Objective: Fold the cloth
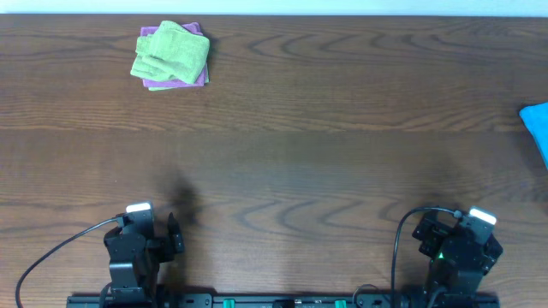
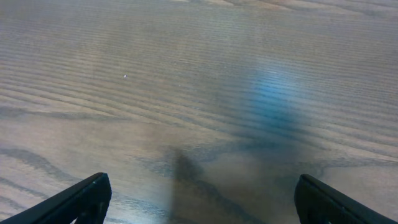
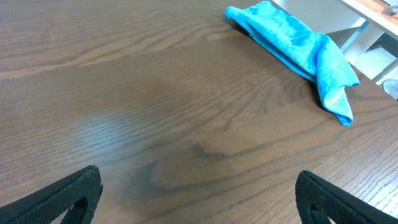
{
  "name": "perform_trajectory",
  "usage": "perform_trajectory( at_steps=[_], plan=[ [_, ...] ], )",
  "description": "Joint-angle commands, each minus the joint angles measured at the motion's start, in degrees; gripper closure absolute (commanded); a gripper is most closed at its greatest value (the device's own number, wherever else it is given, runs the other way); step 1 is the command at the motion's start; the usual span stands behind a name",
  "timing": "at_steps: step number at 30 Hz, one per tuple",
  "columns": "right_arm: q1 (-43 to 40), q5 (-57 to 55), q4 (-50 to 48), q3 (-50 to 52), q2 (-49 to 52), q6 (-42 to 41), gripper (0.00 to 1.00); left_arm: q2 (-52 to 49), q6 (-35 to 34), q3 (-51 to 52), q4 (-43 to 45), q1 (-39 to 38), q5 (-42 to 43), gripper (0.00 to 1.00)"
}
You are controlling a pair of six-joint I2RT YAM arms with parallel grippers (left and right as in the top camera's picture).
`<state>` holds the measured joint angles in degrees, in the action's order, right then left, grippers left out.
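A blue cloth (image 1: 537, 126) lies crumpled at the table's right edge, partly cut off in the overhead view. In the right wrist view it (image 3: 298, 46) lies bunched at the far right, near the table's edge. A folded green cloth (image 1: 171, 54) sits on a folded purple cloth (image 1: 200, 79) at the far left. My left gripper (image 2: 202, 199) is open and empty over bare wood at the near left. My right gripper (image 3: 199, 196) is open and empty at the near right, well short of the blue cloth.
The brown wooden table (image 1: 325, 154) fills the view. Black cables (image 1: 51, 257) run from both arm bases at the near edge. White shelving (image 3: 354, 22) stands beyond the table's right edge.
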<state>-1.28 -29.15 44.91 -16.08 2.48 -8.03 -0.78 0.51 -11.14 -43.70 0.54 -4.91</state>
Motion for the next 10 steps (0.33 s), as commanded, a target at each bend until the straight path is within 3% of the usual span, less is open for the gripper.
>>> perform_trajectory(
  at_steps=[1, 10],
  plan=[
    [-0.6, -0.3, -0.1, 0.1, -0.3, 0.6, 0.01, 0.5, 1.2, 1.2, -1.1, -0.2, 0.5, 0.05],
    [-0.6, -0.3, -0.1, 0.1, -0.3, 0.6, 0.01, 0.5, 1.2, 1.2, -1.1, -0.2, 0.5, 0.05]
  ],
)
